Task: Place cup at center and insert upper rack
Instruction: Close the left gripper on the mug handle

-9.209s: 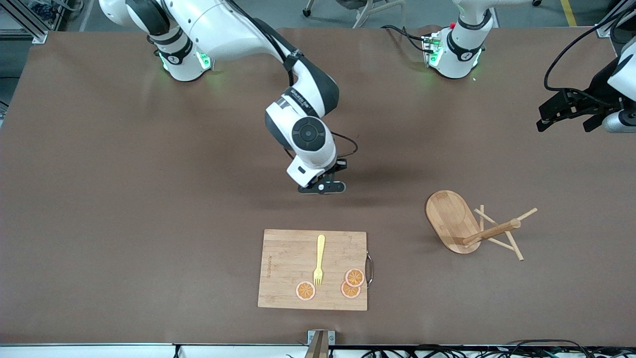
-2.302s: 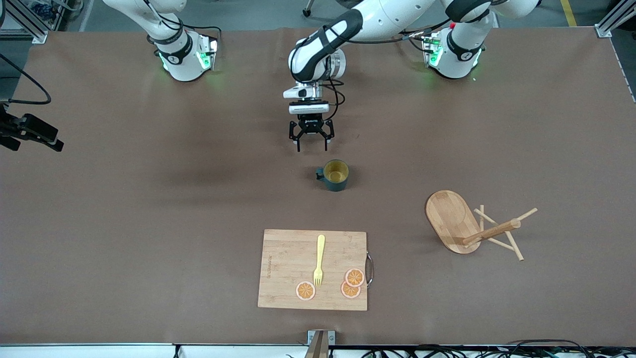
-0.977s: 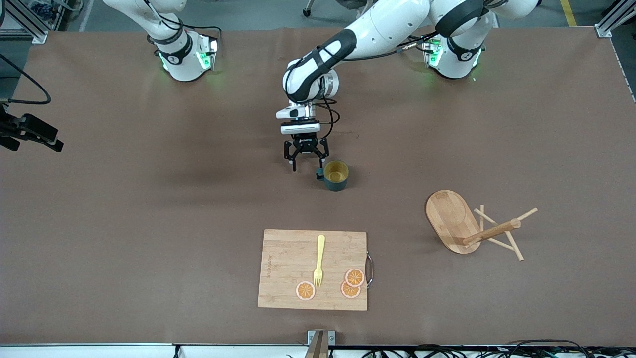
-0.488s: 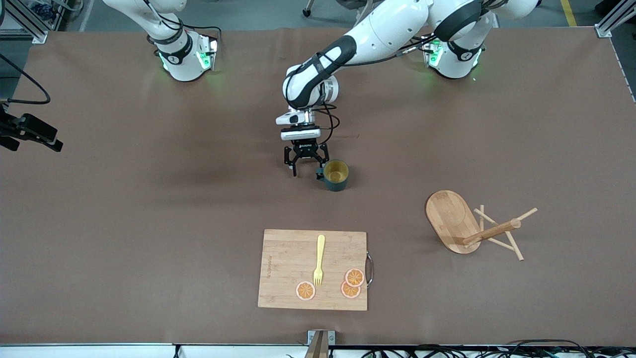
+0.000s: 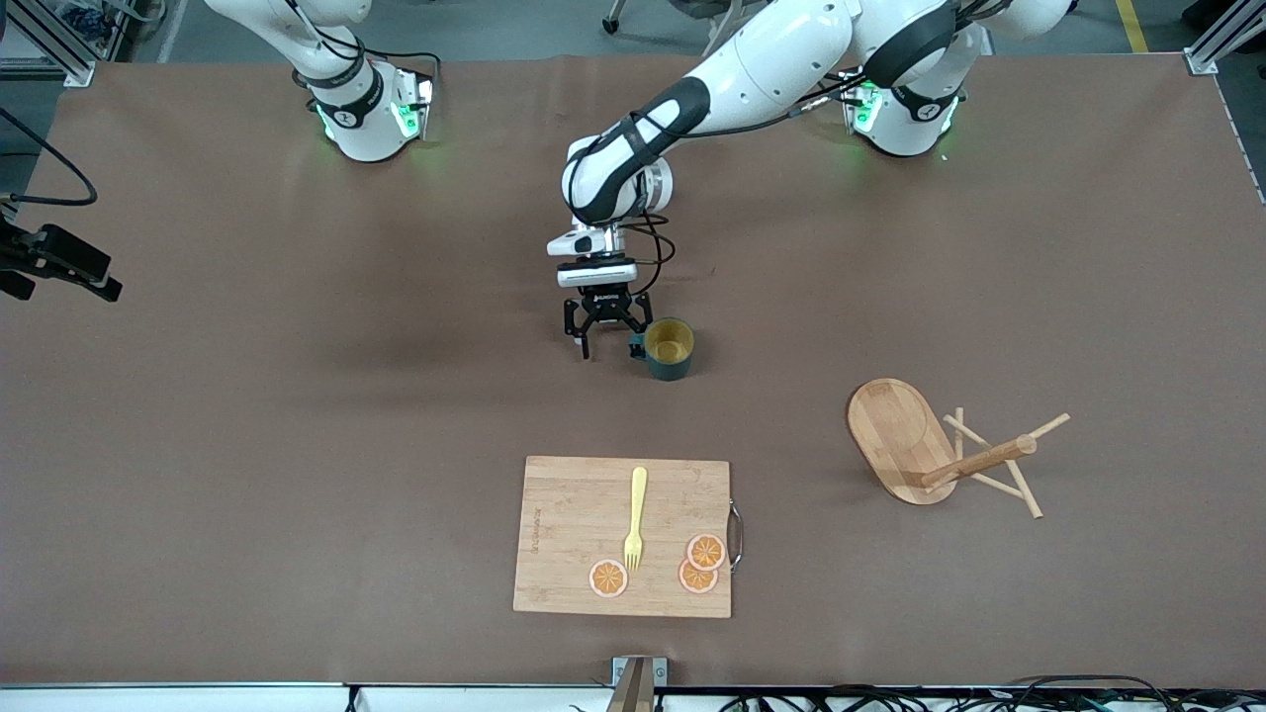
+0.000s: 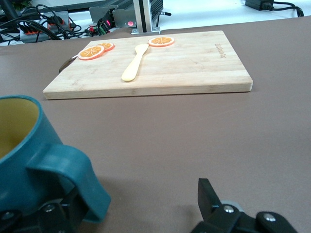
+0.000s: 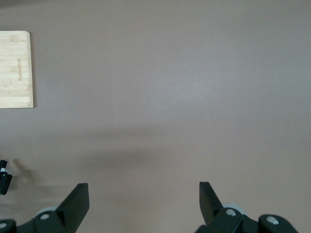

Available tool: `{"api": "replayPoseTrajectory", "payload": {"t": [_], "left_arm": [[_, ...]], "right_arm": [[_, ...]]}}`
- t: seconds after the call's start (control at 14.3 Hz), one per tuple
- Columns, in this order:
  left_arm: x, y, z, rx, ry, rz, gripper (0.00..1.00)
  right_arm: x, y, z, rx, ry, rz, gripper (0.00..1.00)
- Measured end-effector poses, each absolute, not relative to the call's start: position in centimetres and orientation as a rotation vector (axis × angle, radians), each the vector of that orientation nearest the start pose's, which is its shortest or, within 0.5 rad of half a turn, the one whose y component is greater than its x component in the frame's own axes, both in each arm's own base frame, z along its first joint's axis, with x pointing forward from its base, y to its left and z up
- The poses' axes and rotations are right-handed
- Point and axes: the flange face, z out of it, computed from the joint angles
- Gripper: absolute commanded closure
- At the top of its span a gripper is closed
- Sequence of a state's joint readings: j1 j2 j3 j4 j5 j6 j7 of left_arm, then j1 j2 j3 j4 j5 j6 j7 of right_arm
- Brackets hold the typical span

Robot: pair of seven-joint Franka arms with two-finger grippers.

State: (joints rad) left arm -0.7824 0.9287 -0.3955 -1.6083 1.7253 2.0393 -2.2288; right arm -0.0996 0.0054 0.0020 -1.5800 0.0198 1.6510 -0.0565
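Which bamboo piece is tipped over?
The rack: it lies on its side with its post level, toward the left arm's end. The board lies flat.

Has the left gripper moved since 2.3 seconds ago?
Yes. The left gripper has come down toward the cutting board, now beside the cup handle.

A wide table [image 5: 247, 445] with a matte brown top fills nearly the whole front view, evenly lit, with soft shadows near its middle. Along its upper edge lies grey floor [image 5: 514, 25], where the wheeled legs of a chair [image 5: 707, 15] show. Silver aluminium frame posts [image 5: 59, 44] stand at the upper corners. Black cables [image 5: 1039, 692] run along the white lower edge.
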Motion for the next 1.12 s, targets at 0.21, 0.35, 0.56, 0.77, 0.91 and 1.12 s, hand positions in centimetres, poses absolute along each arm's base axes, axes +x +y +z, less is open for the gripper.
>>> {"api": "replayPoseTrajectory", "payload": {"t": [0.21,0.35,0.56,0.77,0.91,1.12], "left_arm": [[33.83,-58.79,10.48,-2.683,0.031,-1.463,0.26],[33.85,-58.80,10.40,-2.683,0.031,-1.462,0.40],[33.94,-58.87,10.52,-2.684,0.024,-1.465,0.55],[34.11,-58.96,10.68,-2.694,-0.012,-1.476,0.68],[34.15,-58.97,10.71,-2.704,-0.048,-1.484,0.74],[34.33,-59.09,10.91,-2.712,-0.082,-1.494,0.81]], "right_arm": [[56.17,-5.30,62.46,-3.124,0.066,-0.105,0.00],[56.17,-5.30,62.46,-3.124,0.066,-0.105,0.00],[56.17,-5.30,62.46,-3.124,0.066,-0.106,0.00],[56.17,-5.30,62.47,-3.124,0.066,-0.106,0.00],[56.17,-5.30,62.47,-3.124,0.066,-0.106,0.00],[56.18,-5.30,62.61,-3.125,0.066,-0.110,0.00]]}}
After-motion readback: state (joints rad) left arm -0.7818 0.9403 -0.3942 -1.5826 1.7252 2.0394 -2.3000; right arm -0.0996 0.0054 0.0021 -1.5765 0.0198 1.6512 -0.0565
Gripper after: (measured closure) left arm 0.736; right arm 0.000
